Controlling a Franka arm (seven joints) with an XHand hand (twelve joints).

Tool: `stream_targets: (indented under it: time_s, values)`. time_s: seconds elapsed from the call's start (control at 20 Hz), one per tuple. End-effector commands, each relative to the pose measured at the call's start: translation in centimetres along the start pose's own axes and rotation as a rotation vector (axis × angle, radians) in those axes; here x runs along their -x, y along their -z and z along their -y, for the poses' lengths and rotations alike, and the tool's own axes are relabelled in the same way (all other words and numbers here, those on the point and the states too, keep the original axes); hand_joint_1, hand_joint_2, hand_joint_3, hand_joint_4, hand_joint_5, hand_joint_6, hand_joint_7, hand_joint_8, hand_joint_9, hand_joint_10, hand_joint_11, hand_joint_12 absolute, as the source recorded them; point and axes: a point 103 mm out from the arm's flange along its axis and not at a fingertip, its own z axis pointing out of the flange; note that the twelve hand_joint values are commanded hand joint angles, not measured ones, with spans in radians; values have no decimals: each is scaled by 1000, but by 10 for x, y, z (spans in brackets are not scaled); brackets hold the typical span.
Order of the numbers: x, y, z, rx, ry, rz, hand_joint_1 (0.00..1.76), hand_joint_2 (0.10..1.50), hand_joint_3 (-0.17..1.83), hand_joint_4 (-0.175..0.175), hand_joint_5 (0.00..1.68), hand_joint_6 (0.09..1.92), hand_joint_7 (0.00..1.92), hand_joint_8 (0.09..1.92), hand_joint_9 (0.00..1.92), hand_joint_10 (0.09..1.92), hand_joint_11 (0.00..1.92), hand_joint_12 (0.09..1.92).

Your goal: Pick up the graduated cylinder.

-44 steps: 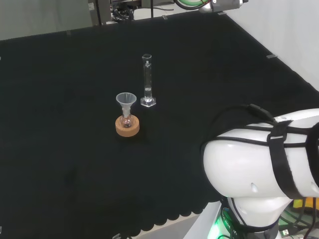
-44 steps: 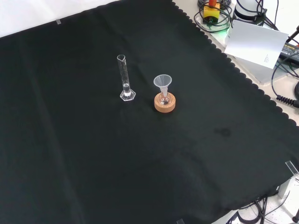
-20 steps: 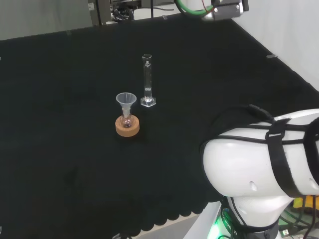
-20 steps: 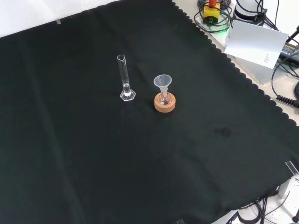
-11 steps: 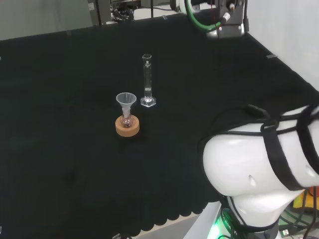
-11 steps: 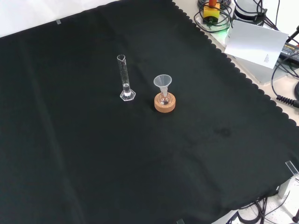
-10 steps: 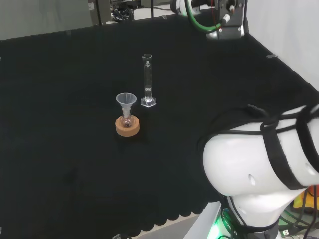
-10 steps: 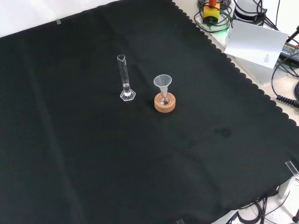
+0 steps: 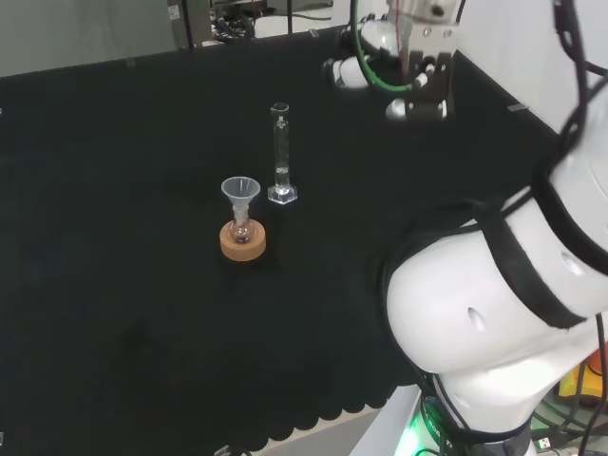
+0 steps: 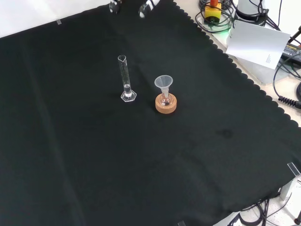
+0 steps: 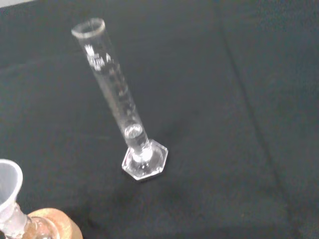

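1. While the graduated cylinder (image 9: pixel 279 155) stands upright and untouched on the table (image 9: pixel 114 313), we see the hand (image 9: pixel 418 90) in the head view well to its right and farther off, hanging above the black cloth (image 10: pixel 141 169).
2. From the front view we find two black and white fingertips (image 10: pixel 147 7) at the top edge, well apart from the cylinder's rim; they are set apart from each other, but we cannot tell how far the hand is spread.
3. Through the wrist view we look down on the graduated cylinder's open mouth, its printed scale and its six-sided foot; a faint line low in the tube may be a liquid level, though we cannot tell for sure.
4. Just beside the cylinder, near left of it in the head view and to its right in the front view, we see a small flask (image 10: pixel 165 100) on a cork ring (image 10: pixel 166 104), with a clear funnel (image 10: pixel 163 83) standing in its neck.
5. We cannot tell what the flask holds.
6. Beyond the cloth's scalloped right edge in the front view we see cables (image 10: pixel 287 70) and a white sheet (image 10: pixel 256 43).
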Motion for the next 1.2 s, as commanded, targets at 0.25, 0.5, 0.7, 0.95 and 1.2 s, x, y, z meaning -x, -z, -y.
stream_targets:
  time_s: [0.25,0.5,0.7,0.95,1.2]
  values:
    - [14,-72,-53,1,68,-130,489,1122,50,-39,352,87,173,638,368,636,117,1390]
    - [15,-96,-61,-14,91,-177,535,1090,42,-39,354,87,163,640,350,656,105,1393]
    - [19,-115,-65,-35,110,-221,577,1066,34,-40,344,87,114,621,294,642,81,1390]
    - [20,-131,-71,-38,131,-265,648,1028,20,-38,321,87,93,612,275,646,61,1396]
    - [19,-143,-77,-31,141,-304,700,1006,11,-39,325,87,112,618,289,654,64,1399]
